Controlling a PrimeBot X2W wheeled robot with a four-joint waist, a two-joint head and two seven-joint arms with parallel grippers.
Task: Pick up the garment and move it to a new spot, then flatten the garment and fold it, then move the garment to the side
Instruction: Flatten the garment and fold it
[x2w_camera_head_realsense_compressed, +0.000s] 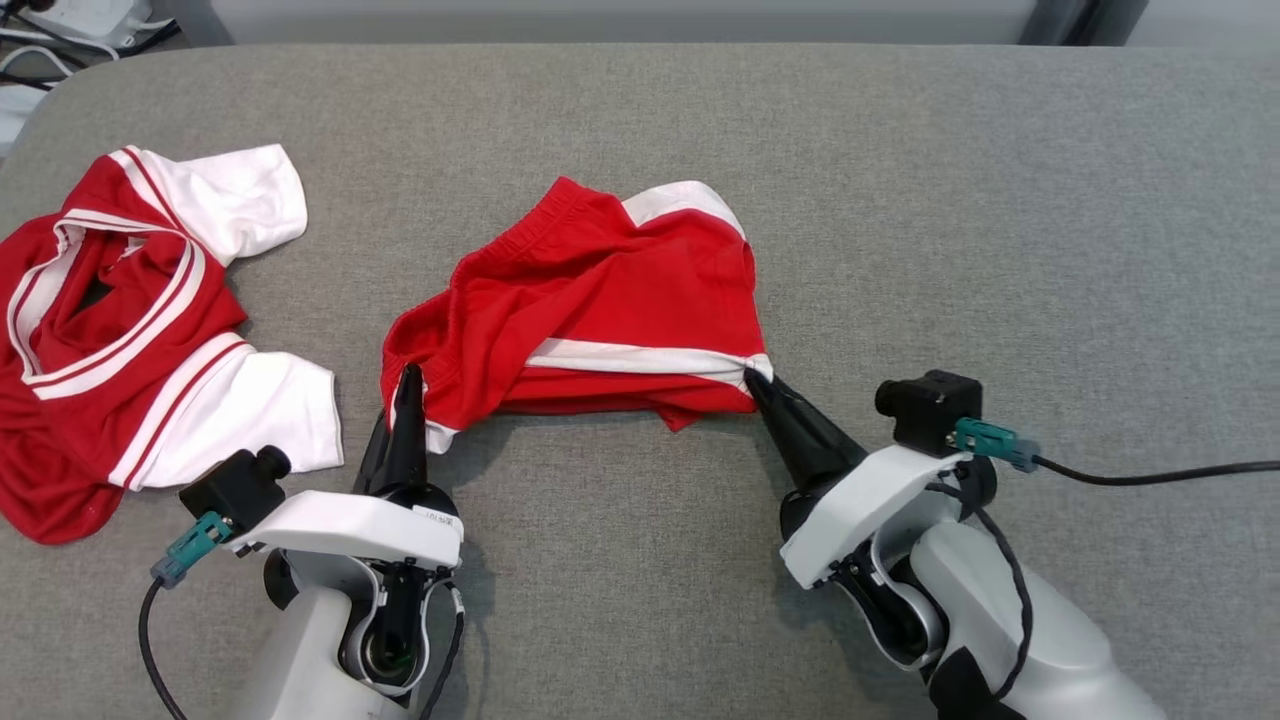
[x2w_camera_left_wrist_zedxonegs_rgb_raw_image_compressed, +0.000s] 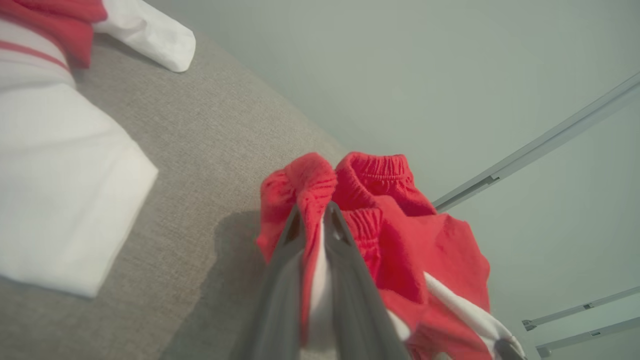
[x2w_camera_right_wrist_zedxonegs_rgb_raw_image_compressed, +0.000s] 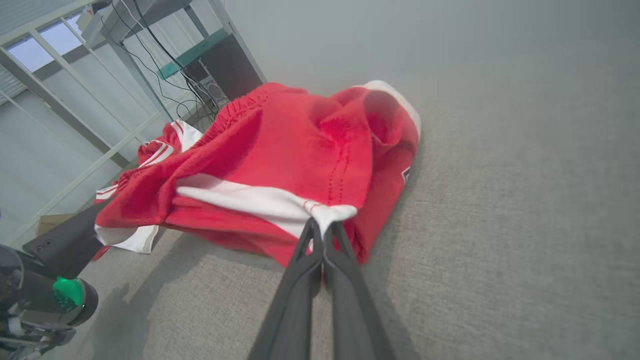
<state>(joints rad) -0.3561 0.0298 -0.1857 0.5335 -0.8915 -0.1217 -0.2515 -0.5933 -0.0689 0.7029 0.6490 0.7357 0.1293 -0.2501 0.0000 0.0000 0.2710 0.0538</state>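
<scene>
Grey fabric-covered worktop (x2w_camera_head_realsense_compressed: 1000, 200) runs across my whole head view.

Red jersey (x2w_camera_head_realsense_compressed: 120, 330), white sleeves and striped trim, lies crumpled at the far left of the worktop, apart from the garment I'm working.

Red shorts (x2w_camera_head_realsense_compressed: 600, 290) sit near the centre, bunched. The elastic waistband is on the far-left side and a white band crosses the near part. Their near edge is held between my two arms. In the right wrist view the near edge is raised off the fabric, with shadow beneath.

Left pincer (x2w_camera_head_realsense_compressed: 408, 378): pressed together on the near-left corner of the shorts. My left wrist view shows red and white cloth sandwiched between the two fingers.

Right pincer (x2w_camera_head_realsense_compressed: 752, 378): pressed together on the near-right corner, where the white band ends. My right wrist view shows the tips nipping a small white bunch.
</scene>
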